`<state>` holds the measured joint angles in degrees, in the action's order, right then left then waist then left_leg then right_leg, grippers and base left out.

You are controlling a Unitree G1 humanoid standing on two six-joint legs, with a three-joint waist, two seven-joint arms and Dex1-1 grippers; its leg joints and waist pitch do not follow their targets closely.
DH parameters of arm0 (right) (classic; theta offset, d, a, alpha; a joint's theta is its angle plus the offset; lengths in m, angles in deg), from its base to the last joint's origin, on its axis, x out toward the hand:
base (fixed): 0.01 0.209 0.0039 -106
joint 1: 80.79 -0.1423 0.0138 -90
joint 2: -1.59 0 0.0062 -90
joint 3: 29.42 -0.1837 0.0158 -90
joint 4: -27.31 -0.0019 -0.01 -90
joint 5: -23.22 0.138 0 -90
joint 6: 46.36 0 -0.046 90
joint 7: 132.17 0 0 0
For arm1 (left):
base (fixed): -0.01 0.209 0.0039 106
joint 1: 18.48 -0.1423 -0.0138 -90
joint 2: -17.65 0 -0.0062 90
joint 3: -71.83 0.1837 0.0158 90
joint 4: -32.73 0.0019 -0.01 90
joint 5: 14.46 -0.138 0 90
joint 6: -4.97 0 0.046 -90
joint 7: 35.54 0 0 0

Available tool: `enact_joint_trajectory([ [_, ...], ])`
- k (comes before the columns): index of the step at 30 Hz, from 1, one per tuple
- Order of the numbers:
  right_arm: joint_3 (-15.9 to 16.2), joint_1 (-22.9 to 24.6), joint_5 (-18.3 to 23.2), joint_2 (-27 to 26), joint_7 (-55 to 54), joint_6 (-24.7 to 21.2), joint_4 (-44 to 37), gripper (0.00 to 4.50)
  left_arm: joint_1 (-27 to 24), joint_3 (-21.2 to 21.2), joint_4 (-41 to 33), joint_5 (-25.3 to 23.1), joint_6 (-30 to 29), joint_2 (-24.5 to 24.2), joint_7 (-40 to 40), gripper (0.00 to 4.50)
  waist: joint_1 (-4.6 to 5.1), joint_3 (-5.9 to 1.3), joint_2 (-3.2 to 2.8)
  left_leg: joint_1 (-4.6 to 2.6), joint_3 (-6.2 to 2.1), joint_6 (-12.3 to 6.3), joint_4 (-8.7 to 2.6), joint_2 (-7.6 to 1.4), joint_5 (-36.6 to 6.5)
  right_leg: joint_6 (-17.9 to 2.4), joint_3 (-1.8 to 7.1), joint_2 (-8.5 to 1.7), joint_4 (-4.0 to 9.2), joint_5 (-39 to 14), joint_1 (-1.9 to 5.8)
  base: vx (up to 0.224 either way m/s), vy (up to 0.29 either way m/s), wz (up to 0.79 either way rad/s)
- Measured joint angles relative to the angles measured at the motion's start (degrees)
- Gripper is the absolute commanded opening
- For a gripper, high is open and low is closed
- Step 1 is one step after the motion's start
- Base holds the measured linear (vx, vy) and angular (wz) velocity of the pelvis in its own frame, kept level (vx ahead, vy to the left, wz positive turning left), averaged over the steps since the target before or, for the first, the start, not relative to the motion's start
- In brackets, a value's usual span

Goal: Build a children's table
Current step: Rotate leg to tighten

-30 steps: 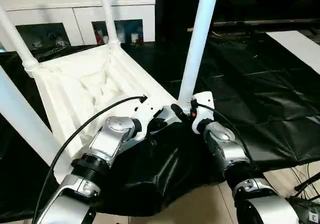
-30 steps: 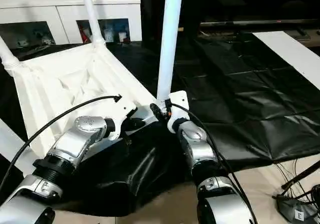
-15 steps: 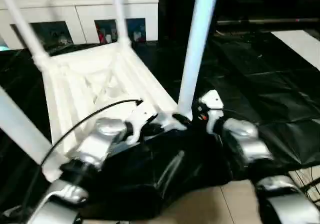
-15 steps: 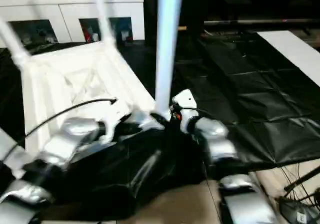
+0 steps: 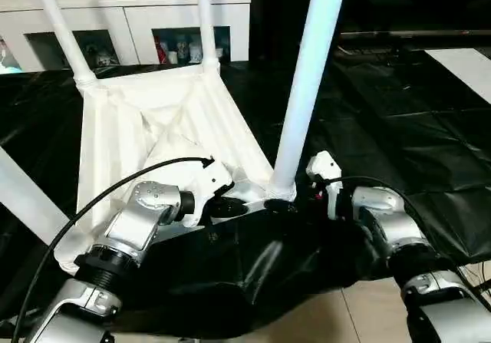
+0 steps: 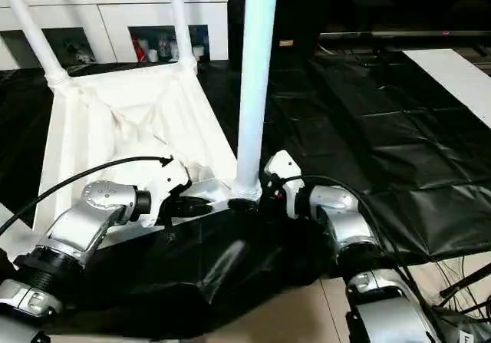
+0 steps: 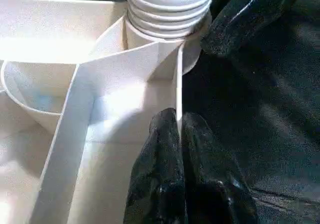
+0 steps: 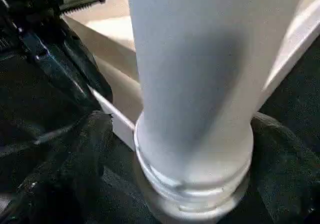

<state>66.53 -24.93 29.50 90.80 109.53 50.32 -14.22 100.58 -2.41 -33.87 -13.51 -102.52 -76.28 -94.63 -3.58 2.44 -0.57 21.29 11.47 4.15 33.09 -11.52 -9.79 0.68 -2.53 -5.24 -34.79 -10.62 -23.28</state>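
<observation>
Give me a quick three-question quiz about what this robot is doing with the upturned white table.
1. True or false: the table top lies underside up.
2. What does the left gripper pinch? A) a leg B) the table top's edge wall C) the black cloth
3. The right gripper has its fingers spread either side of the base of the nearest ____.

Key: 1 true; 2 B; 3 leg.

A: How many white legs (image 5: pixel 310 82) stand on the upturned table top (image 5: pixel 146 140)?
B: Four: one at frame centre, two at upper left, one at the left edge.
A: Robot arms?
B: Two, each with one gripper: the left gripper (image 5: pixel 265 202), the right gripper (image 6: pixel 265 197)
A: Cabinets?
B: One white cabinet (image 5: pixel 146 5), along the top
</observation>
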Motion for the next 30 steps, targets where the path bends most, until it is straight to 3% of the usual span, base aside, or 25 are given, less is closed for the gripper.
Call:
enact_joint_trajectory([
  [5, -0.51, -0.36, 0.35, -0.30, 0.42, 0.02, 0.83, 4.13, 0.05, -0.03, 0.15, 0.00, 0.02, -0.02, -0.13, 0.00, -0.01, 0.00, 0.00, 0.00, 0.00, 0.00, 0.01, 0.00, 0.00, -0.01, 0.00, 0.00, 0.00, 0.00, 0.00, 0.000, 0.000, 0.00],
  [21, -1.13, -2.15, 0.30, -0.36, 0.46, 0.88, 4.03, 2.79, 0.15, -0.02, 0.41, 0.00, 0.14, -0.09, -0.64, 0.00, -0.09, -0.02, -0.04, 0.00, 0.00, 0.00, 0.02, 0.00, 0.00, -0.02, -0.01, 0.00, -0.01, 0.01, 0.01, 0.000, 0.000, 0.00],
  [30, -1.71, -2.15, 0.06, -2.65, -5.20, 1.53, 5.13, 2.70, 0.54, -0.27, 1.92, -0.11, 0.22, 0.34, 0.38, 0.00, 0.32, -0.06, -0.16, -0.18, 0.00, 0.00, 0.06, -0.01, 0.01, -0.10, 0.00, 0.00, -0.08, 0.06, 0.10, 0.000, 0.000, 0.00],
])
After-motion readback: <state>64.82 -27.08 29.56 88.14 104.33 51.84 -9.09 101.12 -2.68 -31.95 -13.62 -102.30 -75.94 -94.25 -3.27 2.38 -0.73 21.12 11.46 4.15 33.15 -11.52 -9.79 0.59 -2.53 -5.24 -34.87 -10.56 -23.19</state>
